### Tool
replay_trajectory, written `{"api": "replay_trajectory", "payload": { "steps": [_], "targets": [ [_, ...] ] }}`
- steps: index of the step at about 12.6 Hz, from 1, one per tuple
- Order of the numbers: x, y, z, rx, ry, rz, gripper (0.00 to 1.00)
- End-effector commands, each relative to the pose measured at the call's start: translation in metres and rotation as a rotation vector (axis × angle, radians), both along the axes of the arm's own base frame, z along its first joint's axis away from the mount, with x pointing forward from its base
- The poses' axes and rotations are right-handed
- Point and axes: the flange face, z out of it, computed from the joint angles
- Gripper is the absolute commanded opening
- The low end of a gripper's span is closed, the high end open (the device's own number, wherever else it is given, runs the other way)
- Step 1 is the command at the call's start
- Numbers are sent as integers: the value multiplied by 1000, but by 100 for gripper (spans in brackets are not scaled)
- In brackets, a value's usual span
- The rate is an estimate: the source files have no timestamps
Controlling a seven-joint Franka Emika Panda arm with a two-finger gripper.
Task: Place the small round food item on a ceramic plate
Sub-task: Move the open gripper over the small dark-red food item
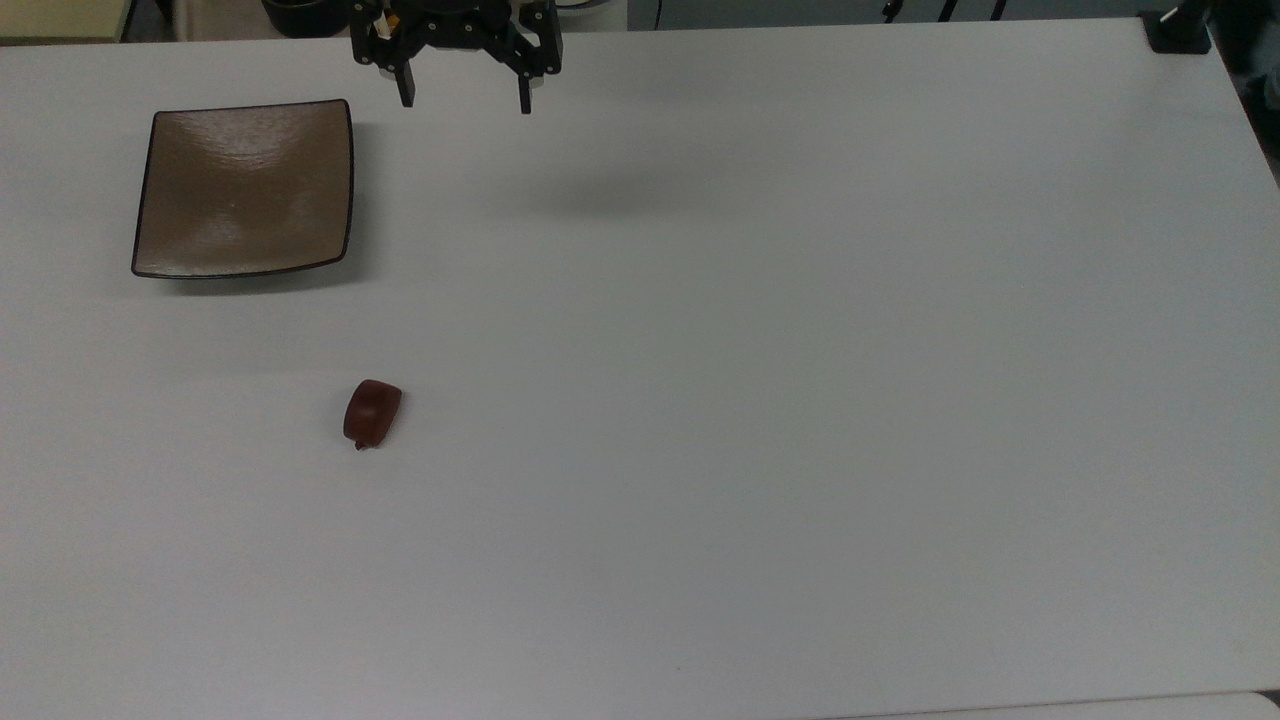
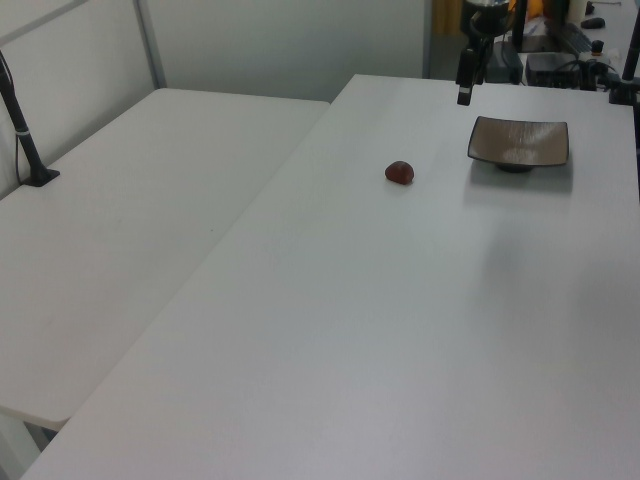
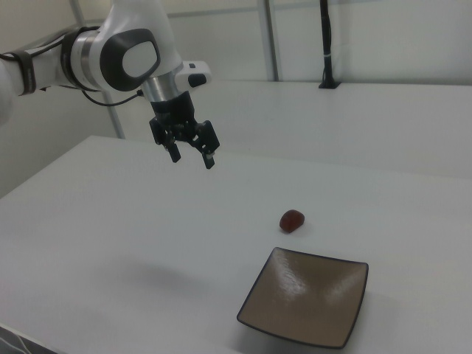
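Plainly, layout: the food item [image 1: 372,412] lies alone on the bare white worktop [image 1: 800,400], well apart from the plate [image 1: 245,188], so there is free room all round it for a grasp from above.
Food item: a small reddish-brown lump resting on its side, its tiny stem tip pointing toward the top view's lower edge; nothing touches it.
Plate: square, glossy brown, sitting flat and bare, ready to receive; in the right view [image 3: 304,296] it is the nearer thing, with the lump [image 3: 293,220] just beyond its far edge.
Claw: [image 1: 465,98] hangs high above the worktop near the top view's upper edge, to the right of the plate; its shadow falls separately on the surface.
Claw opening: the 2 fingers [image 3: 209,160] stand wide apart, holding and touching nothing.
Stage: by my reading the pick is not yet begun; the claw must travel to the lump and descend.
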Motion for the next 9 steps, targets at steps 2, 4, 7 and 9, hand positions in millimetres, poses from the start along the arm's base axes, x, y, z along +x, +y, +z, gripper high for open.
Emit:
{"api": "replay_trajectory", "payload": {
  "steps": [2, 4, 7, 9],
  "targets": [
    [-11, 1, 3, 9, 4, -10, 100],
    [-10, 1, 2, 8, 5, -10, 100],
    [-10, -2, 4, 4, 1, -2, 100],
    [-7, -3, 0, 0, 4, 47, 100]
  ]
}}
